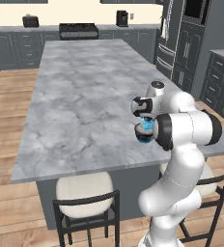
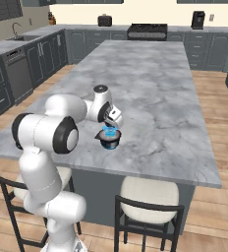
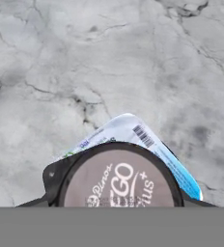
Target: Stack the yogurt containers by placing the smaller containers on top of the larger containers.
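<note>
The round dark cup (image 1: 143,138) (image 2: 109,142) is held in my gripper above the marble island close to its near edge. In the hand view its pale greyish top (image 3: 119,181) sits low in the picture. The light-blue pack (image 1: 147,126) (image 2: 109,132) (image 3: 133,131) lies tilted against the cup, partly hidden behind its rim; whether it rests on the cup or beside it, I cannot tell. My gripper (image 1: 144,120) (image 2: 110,127) is closed on the cup, its dark fingertips on either side of the cup's top. The tiny dark-topped piece is out of view.
The grey marble island (image 1: 85,96) (image 2: 155,88) stretches far ahead. Two stools (image 1: 85,195) (image 2: 148,197) stand under its near edge. A stove (image 1: 78,30) sits at the back wall and dark cabinets (image 1: 220,82) line the right side.
</note>
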